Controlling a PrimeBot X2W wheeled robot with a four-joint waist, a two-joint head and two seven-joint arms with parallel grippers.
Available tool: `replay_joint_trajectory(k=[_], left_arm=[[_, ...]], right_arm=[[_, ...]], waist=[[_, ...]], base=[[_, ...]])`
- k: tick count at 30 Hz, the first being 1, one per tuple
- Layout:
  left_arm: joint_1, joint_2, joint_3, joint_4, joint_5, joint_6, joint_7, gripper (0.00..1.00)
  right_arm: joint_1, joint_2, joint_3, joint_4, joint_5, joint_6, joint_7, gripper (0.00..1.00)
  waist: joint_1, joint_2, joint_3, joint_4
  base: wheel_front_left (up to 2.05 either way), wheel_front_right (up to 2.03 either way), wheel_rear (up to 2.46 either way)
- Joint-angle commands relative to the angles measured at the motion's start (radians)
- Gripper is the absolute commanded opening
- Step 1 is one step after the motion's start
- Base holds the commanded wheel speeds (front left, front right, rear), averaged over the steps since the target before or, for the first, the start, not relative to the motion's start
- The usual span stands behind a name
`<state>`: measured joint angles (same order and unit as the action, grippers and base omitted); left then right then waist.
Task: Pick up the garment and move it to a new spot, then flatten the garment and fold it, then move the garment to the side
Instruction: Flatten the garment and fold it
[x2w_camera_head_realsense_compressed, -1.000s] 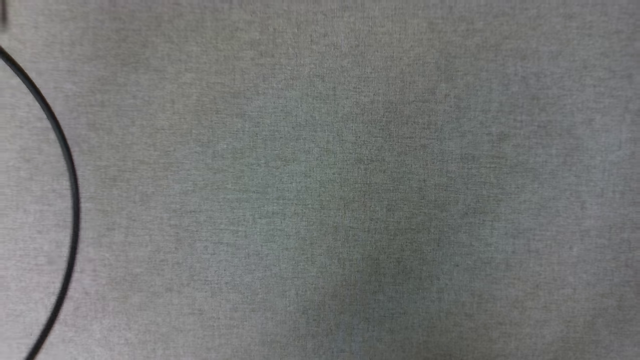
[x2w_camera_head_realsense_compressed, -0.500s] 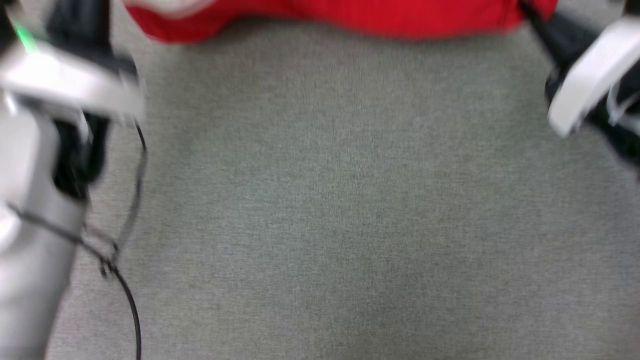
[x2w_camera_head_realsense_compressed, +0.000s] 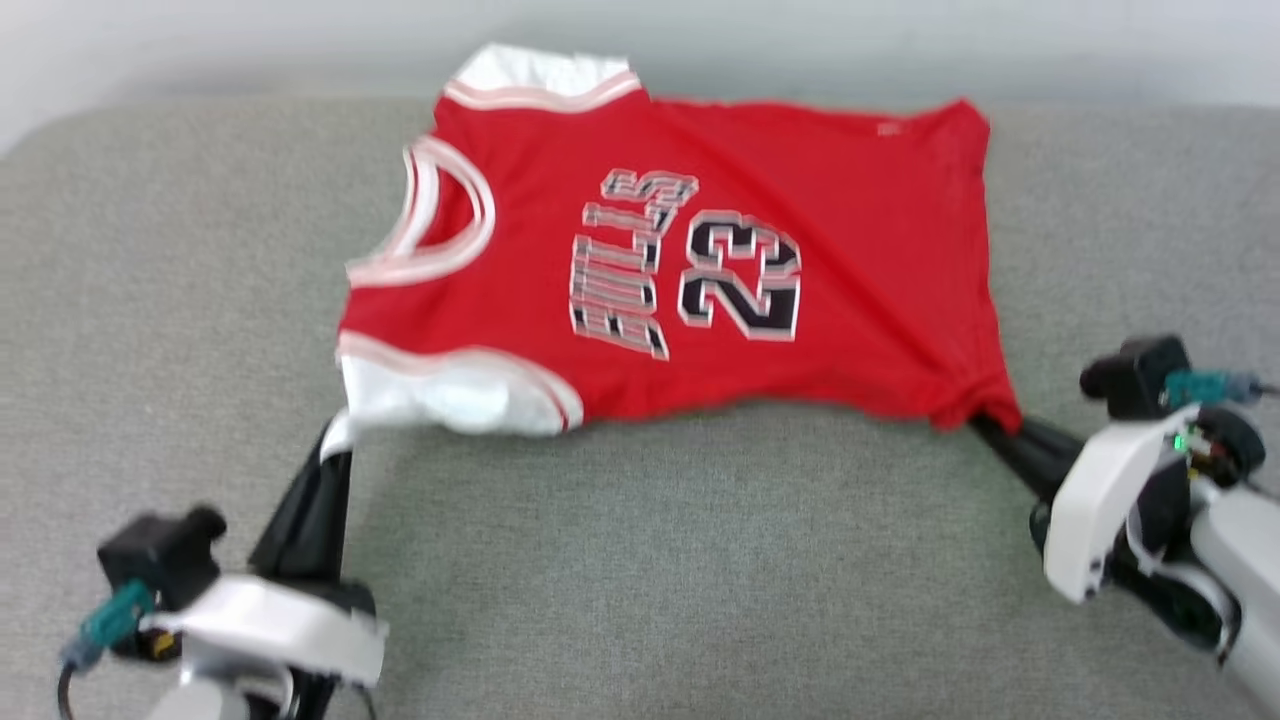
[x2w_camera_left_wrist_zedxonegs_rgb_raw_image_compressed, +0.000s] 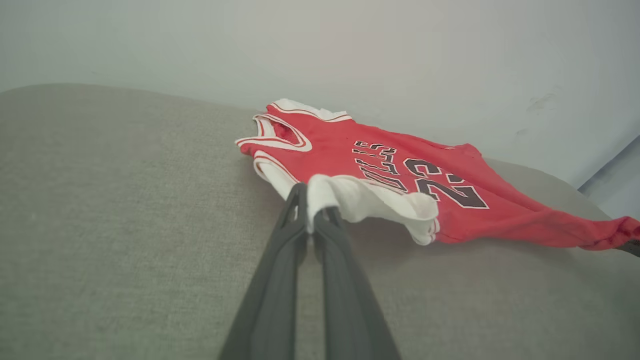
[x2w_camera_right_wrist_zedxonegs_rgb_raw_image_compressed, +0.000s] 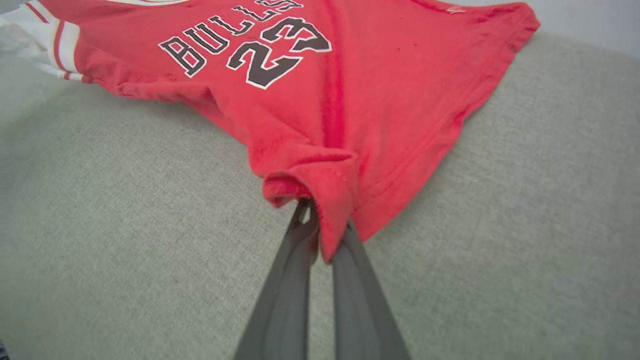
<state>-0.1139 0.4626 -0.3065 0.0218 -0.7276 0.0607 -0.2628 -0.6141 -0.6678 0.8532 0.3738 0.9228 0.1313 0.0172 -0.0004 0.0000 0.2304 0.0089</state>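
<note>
My head view is soft all over, and the lettering on the garment (x2w_camera_head_realsense_compressed: 690, 270) is smeared into doubled edges. In my left wrist view the light is even and diffuse, seemingly from above, leaving just a faint shadow on the grey surface (x2w_camera_left_wrist_zedxonegs_rgb_raw_image_compressed: 125, 225) beneath the lifted sleeve, and the surface's far edge bows. My right wrist view is sharpest, the weave crisp, though the dark fingers (x2w_camera_right_wrist_zedxonegs_rgb_raw_image_compressed: 282, 300) go soft near the bottom edge.

My head cam: high, looking down-forward. Wrist cams: low, close behind left claw (x2w_camera_left_wrist_zedxonegs_rgb_raw_image_compressed: 311, 207), right claw (x2w_camera_right_wrist_zedxonegs_rgb_raw_image_compressed: 322, 227). All share garment (x2w_camera_head_realsense_compressed: 860, 260).
</note>
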Motion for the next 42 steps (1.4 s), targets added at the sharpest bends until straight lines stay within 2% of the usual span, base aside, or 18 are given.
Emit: replay_joint_trajectory(k=[1, 15, 24, 32, 42], left_arm=[[0.019, 0.004, 0.01, -0.004, -0.005, 0.004, -0.003, 0.0], [0.374, -0.055, 0.009, -0.003, -0.104, 0.039, -0.002, 0.0], [0.476, -0.094, -0.015, 0.045, -0.151, 0.022, 0.004, 0.0], [0.439, -0.1, -0.018, 0.089, -0.132, 0.003, 0.001, 0.0], [0.288, -0.047, -0.007, 0.079, -0.061, -0.017, 0.01, 0.0]], right_arm=[[0.022, -0.01, 0.003, -0.005, 0.006, -0.001, -0.001, 0.0], [0.338, -0.082, -0.02, -0.054, 0.055, -0.001, -0.016, 0.0], [0.54, -0.119, -0.08, -0.083, 0.066, -0.001, -0.018, 0.0], [0.605, -0.089, -0.159, -0.125, 0.037, -0.001, -0.007, 0.0], [0.577, -0.042, -0.232, -0.184, -0.001, -0.001, 0.036, 0.0]], waist=[[0.0004, 0.0, -0.033, 0.002], [0.0004, 0.0, -0.182, 0.037], [0.0004, 0.0, -0.229, 0.064], [0.0004, 0.0, -0.225, 0.063], [0.0004, 0.0, -0.208, 0.037]], base=[[0.0, 0.0, 0.0], [0.0, 0.0, 0.0], [0.0, 0.0, 0.0], [0.0, 0.0, 0.0], [0.0, 0.0, 0.0]])
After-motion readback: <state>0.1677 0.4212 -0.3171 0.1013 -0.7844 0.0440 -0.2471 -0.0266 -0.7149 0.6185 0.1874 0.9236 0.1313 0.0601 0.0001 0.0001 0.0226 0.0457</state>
